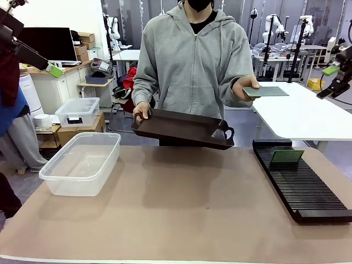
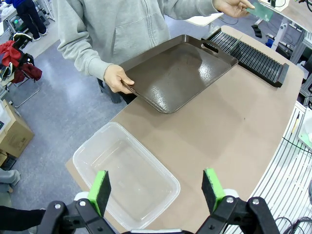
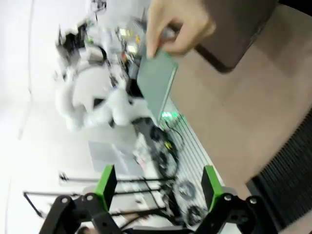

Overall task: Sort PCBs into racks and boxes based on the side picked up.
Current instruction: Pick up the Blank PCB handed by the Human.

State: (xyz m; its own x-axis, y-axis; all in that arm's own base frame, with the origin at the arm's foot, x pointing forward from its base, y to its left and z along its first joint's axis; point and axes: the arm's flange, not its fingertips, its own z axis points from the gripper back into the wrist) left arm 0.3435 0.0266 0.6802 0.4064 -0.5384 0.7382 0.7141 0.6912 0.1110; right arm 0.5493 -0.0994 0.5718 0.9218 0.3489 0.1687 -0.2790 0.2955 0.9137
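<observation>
A person stands at the far edge of the table (image 1: pixel 181 220). One hand (image 1: pixel 246 86) holds a green PCB (image 1: pixel 265 92) out flat in the air, past the far right corner. I think it is held out that way so the robot can take it. The other hand (image 1: pixel 141 111) holds a brown tray (image 1: pixel 184 128), tipped a little, over the far edge. The tray has nothing on it.

The right end effector (image 1: pixel 331 78) hangs high by the right edge. Its fingers are wide apart and hold nothing. The PCB is well apart from it, out in front of the gap between its fingers.

A second PCB (image 1: pixel 286 157) stands up in a slot at the far end of the black rack (image 1: pixel 308 192), which lies along the right edge. The clear box (image 1: pixel 82 165) sits near the left edge with nothing inside.

The left end effector (image 2: pixel 156 191) hangs above the box. Its fingers are wide apart and hold nothing. It may be there so a PCB can be dropped in.
</observation>
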